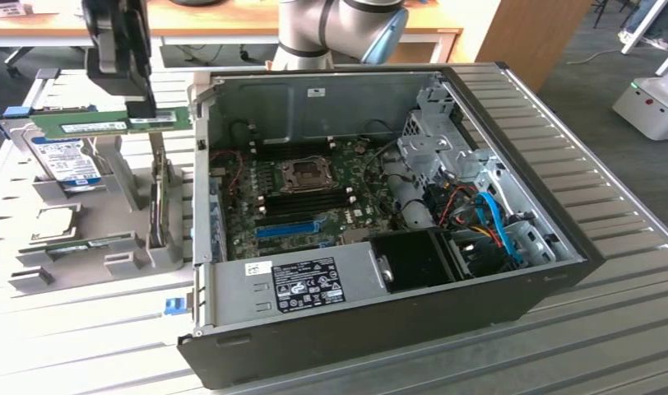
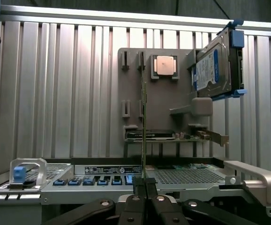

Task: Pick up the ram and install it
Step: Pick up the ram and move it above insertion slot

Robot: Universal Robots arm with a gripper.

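Note:
The ram (image 1: 93,124) is a long green board with a white sticker, hanging level in the air above the grey parts holder (image 1: 114,263) on the exterior view's left. My gripper (image 1: 142,109) is shut on its end nearest the case. In the wrist view the ram (image 2: 144,122) appears edge-on as a thin upright strip rising from between my fingertips (image 2: 145,186), which are closed against it. The open computer case (image 1: 554,280) lies to the exterior view's right, with its motherboard (image 1: 345,177) and black memory slots (image 1: 301,198) exposed.
A blue-labelled hard drive (image 1: 65,158) stands in the holder just below the ram, also seen as the hard drive (image 2: 215,65). A CPU chip (image 2: 165,65) and a flat card (image 2: 149,135) rest on the holder. The case's metal side wall (image 1: 208,164) stands between holder and motherboard.

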